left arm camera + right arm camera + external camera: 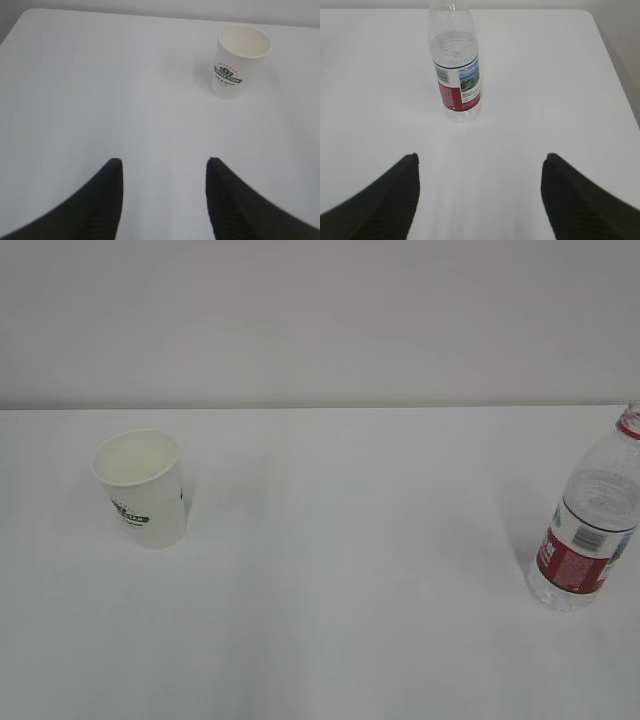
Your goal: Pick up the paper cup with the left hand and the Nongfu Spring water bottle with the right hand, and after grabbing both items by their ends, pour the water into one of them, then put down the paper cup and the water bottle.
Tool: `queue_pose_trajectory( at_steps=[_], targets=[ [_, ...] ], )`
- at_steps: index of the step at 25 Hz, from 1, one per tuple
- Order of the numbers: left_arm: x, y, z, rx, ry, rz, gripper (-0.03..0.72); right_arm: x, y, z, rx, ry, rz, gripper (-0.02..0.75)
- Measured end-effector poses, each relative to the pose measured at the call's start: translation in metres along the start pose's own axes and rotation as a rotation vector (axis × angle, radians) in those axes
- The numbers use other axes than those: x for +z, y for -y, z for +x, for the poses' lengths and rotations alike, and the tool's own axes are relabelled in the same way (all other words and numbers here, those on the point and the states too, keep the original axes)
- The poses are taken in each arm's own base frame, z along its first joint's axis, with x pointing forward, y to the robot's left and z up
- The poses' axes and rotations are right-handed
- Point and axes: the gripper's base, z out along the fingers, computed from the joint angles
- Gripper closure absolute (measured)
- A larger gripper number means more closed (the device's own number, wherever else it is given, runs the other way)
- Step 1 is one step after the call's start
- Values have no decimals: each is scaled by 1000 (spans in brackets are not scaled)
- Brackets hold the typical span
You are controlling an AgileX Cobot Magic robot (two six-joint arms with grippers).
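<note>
Paper cup [141,487] stands upright on the white table [350,570], left side of the exterior view, mouth open, cream inside, dark green logo facing front-low. Nongfu Spring water bottle [588,530] stands upright at the far right edge of the same view, partly cut off at the right, red neck ring showing, red and white label low on the body, water [603,498] filling it to just above the label. Cup and bottle well apart, bare table between them. No arm or gripper shows in this view.

Left wrist view: left hand gripper [164,165] hangs over bare table, two black fingers [107,195] at the bottom of the frame, spread moderately apart, nothing between them. Cup sits upright at upper right, well apart from the fingertips and off to the right of the gap, round green logo facing the camera. Rounded table corner visible upper left.

Right wrist view: right hand gripper [480,160] over bare table, black fingers [395,200] spread wide, wider than the left pair, holding nothing. Bottle stands upright ahead near the top of the frame, slightly left of the gap's centre, well clear of the fingertips; cap end cut off by the frame. Barcode and a small landscape picture on the label, red band below. Table edge runs down the right side.
</note>
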Motion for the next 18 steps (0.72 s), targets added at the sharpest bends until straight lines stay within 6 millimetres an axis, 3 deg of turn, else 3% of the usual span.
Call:
queue_pose_trajectory(
  at_steps=[18],
  targets=[
    [0,0,0,-1,0,1,298,0,0,0,0,0,0,169]
  ],
)
